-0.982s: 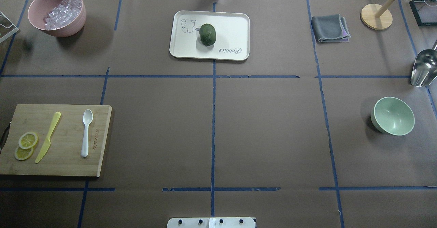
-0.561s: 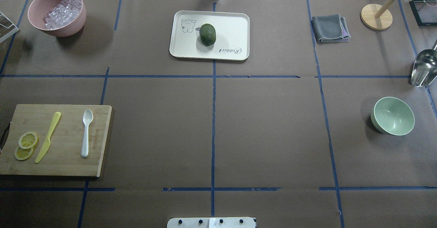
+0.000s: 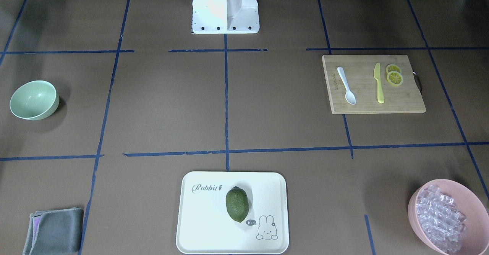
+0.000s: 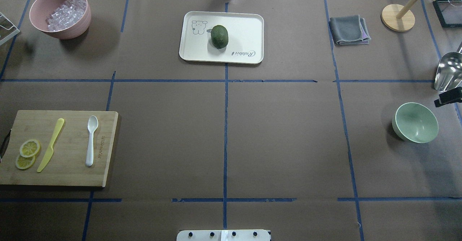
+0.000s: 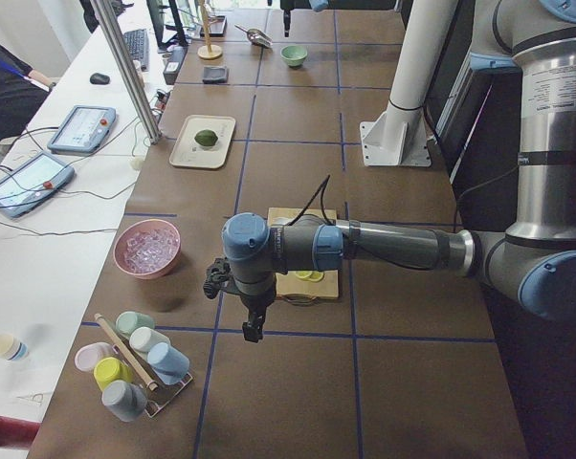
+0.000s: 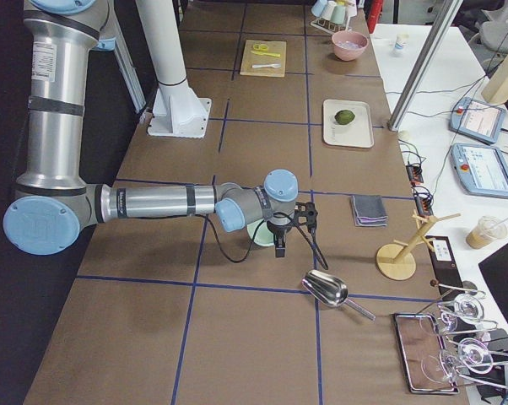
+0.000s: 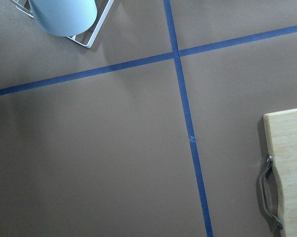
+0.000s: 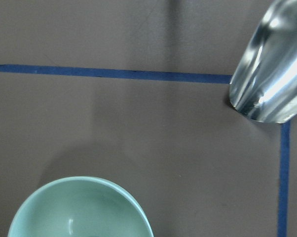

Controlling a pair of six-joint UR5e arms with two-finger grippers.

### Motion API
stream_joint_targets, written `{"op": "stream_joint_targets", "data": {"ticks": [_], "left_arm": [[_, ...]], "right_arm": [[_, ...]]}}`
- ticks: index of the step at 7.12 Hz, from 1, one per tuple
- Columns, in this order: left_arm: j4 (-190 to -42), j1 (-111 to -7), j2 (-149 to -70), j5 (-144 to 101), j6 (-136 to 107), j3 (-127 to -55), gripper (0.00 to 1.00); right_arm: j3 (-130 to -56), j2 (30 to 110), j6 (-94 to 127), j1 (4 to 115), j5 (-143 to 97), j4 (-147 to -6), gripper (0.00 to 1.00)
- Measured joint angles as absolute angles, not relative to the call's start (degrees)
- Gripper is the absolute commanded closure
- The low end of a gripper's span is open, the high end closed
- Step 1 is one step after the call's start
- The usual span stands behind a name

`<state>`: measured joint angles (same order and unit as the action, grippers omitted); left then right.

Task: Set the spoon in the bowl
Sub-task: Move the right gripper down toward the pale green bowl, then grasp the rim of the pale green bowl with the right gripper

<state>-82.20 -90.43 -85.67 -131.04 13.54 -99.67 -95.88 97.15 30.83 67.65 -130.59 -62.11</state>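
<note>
The white spoon [image 4: 91, 140] lies on a wooden cutting board [image 4: 72, 172] at the left, scoop toward the far side; it also shows in the front view [image 3: 346, 85]. The mint-green bowl [image 4: 415, 122] stands empty at the right and fills the bottom of the right wrist view [image 8: 82, 210]. My right gripper [image 6: 281, 245] hangs just beside the bowl; only a black part of it [image 4: 447, 97] shows overhead at the right edge. My left gripper [image 5: 254, 330] hangs left of the board. I cannot tell whether either is open or shut.
A yellow knife [image 4: 51, 144] and lemon slices [image 4: 27, 153] share the board. A metal scoop [image 4: 447, 71] lies beyond the bowl. A pink bowl of ice cubes [image 4: 59, 13], a tray [image 4: 245, 28] with a green fruit, a grey cloth [image 4: 349, 30] and a cup rack [image 5: 135, 359] stand around.
A black part of the right arm's end has come into the overhead view at the right edge, just above the bowl. The spoon and the bowl have not moved.
</note>
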Motion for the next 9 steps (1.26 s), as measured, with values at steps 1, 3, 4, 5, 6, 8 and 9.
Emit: {"op": "stream_joint_targets", "data": {"ticks": [1, 3, 4, 5, 6, 8, 9], "left_arm": [[-82.19, -90.41, -85.67, -131.04, 13.54, -99.62, 0.00], [-82.18, -90.38, -85.62, -131.05, 13.54, -99.42, 0.00], [-82.16, -90.36, -85.61, -131.05, 13.53, -99.40, 0.00], [-82.14, -90.36, -85.61, -131.05, 13.54, -99.49, 0.00], [-82.14, -90.35, -85.57, -131.05, 13.53, -99.54, 0.00], [-82.12, -90.35, -85.47, -131.04, 13.53, -99.63, 0.00], [-82.13, -90.35, -85.42, -131.04, 13.53, -99.65, 0.00]], "right_arm": [[-93.96, 97.11, 33.41, 65.18, -129.17, -58.10, 0.05], [-92.66, 97.41, 34.48, 63.68, -128.67, -55.45, 0.74], [-92.52, 97.60, 34.41, 63.47, -129.09, -55.19, 0.86], [-92.49, 97.73, 34.12, 63.24, -129.64, -55.11, 0.95], [-92.44, 97.91, 33.80, 62.94, -129.78, -55.10, 1.00], [-92.91, 98.10, 33.52, 62.65, -129.84, -55.12, 1.00], [-94.15, 98.03, 33.76, 62.65, -130.59, -55.63, 1.00]]}}
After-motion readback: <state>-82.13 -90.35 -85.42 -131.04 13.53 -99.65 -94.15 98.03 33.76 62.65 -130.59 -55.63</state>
